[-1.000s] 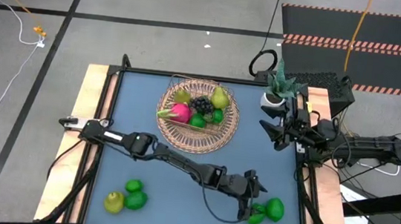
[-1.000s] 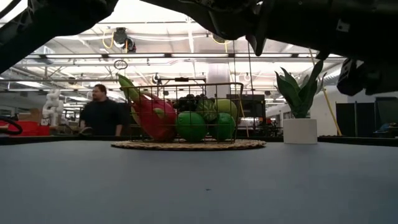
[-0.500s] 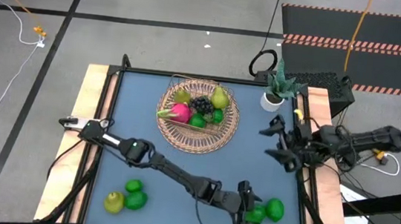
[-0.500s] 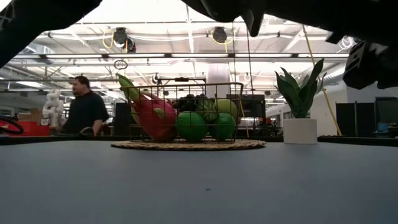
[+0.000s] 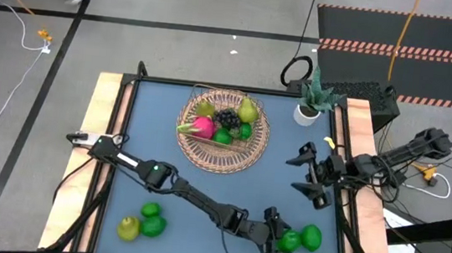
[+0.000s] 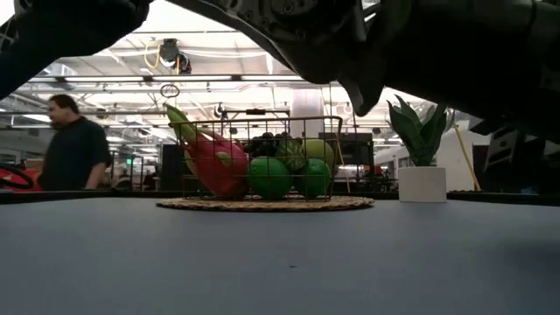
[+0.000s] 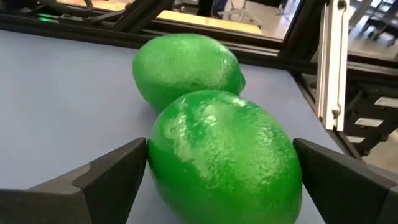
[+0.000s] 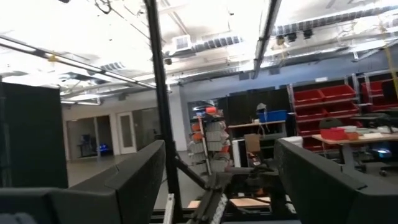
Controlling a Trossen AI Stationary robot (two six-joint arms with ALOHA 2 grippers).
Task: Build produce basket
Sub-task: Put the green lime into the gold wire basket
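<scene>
The tan wicker basket sits at the table's far middle and holds a pink dragon fruit, dark grapes, pears and green fruits. It also shows in the low view. Two round green fruits lie side by side at the near right. My left gripper is open and low at the table, its fingers on either side of the nearer green fruit. My right gripper is open and empty, above the table's right side. My left gripper's fingers stand close on both sides of the nearer green fruit, coming level from the table's left. The fruit rests on the table against the second green fruit. I cannot tell whether the fingers touch it.
Two green fruits and a yellow-green pear lie at the near left. A potted plant in a white pot stands at the far right corner. A person walks in the room behind the table.
My left gripper has gone toward the near edge and down, up to the two green fruits. My right gripper has swung from beside the potted plant toward the table's near edge, staying open. The person behind the table has walked left.
</scene>
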